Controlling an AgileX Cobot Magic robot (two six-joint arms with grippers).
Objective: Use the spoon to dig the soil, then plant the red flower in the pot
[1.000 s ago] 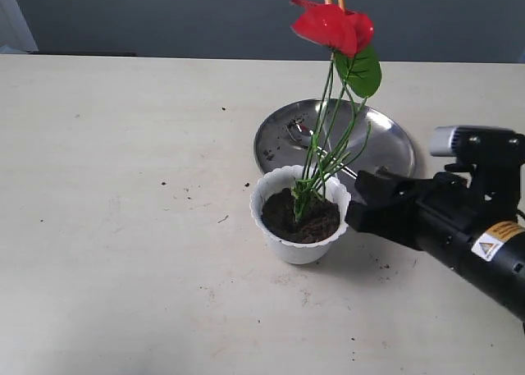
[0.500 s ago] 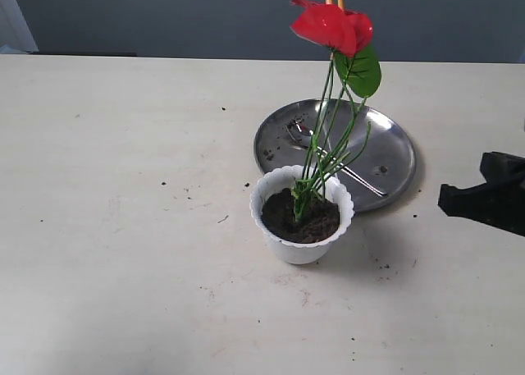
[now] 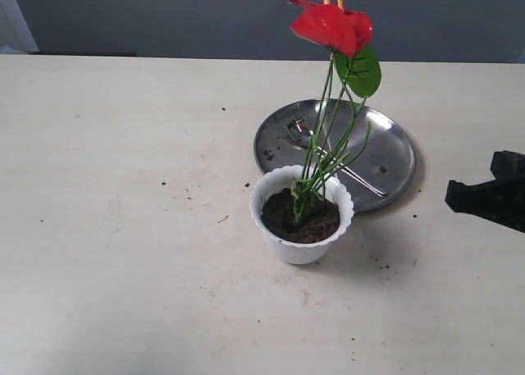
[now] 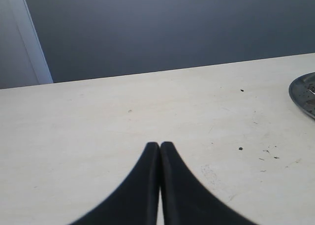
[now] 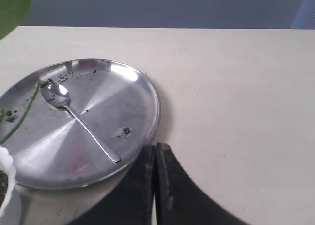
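The red flower (image 3: 335,24) stands upright in the white scalloped pot (image 3: 300,245), its green stems (image 3: 324,149) sunk in the dark soil (image 3: 299,217). The silver spoon (image 5: 78,119) lies on the steel plate (image 5: 123,102) behind the pot, also seen as the spoon (image 3: 361,180) in the exterior view. My right gripper (image 5: 155,147) is shut and empty, its tips by the plate's rim; it shows as a dark shape (image 3: 455,196) at the right edge, away from the pot. My left gripper (image 4: 160,145) is shut on nothing over bare table, out of the exterior view.
The steel plate (image 3: 394,149) holds crumbs of soil. Specks of soil (image 3: 222,218) are scattered on the pale table left of the pot and near the plate (image 4: 305,89) in the left wrist view. A dark wall runs behind the table's far edge.
My right arm has pulled back from beside the pot to the right edge of the exterior view. The flower, pot and spoon have stayed put.
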